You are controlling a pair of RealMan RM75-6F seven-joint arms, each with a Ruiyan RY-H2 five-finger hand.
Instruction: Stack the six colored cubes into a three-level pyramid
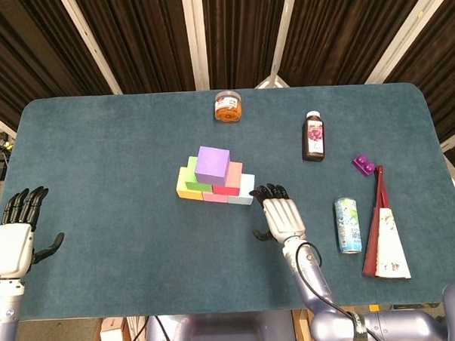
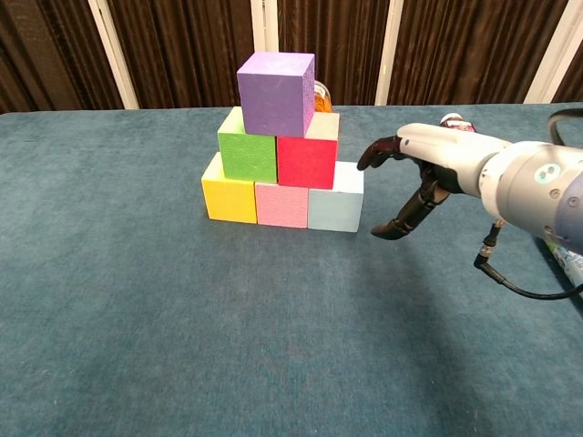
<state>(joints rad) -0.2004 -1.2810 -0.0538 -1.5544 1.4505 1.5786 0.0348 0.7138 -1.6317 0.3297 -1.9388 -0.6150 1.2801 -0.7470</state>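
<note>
Right hand empty, fingers apart, fingertips just beside the grey cube at the pyramid's right end. Left hand empty, fingers spread, near the table's left edge, well apart from the stack. Pyramid of matte square-edged cubes sits mid-table: three below, two above, purple cube on top. Teal felt-like table lies bare to the pyramid's left.

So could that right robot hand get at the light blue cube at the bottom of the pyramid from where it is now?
Probably yes. The right robot hand is open, right beside the light blue cube, with only bare table between them. The red cube rests partly on it, though.
</note>
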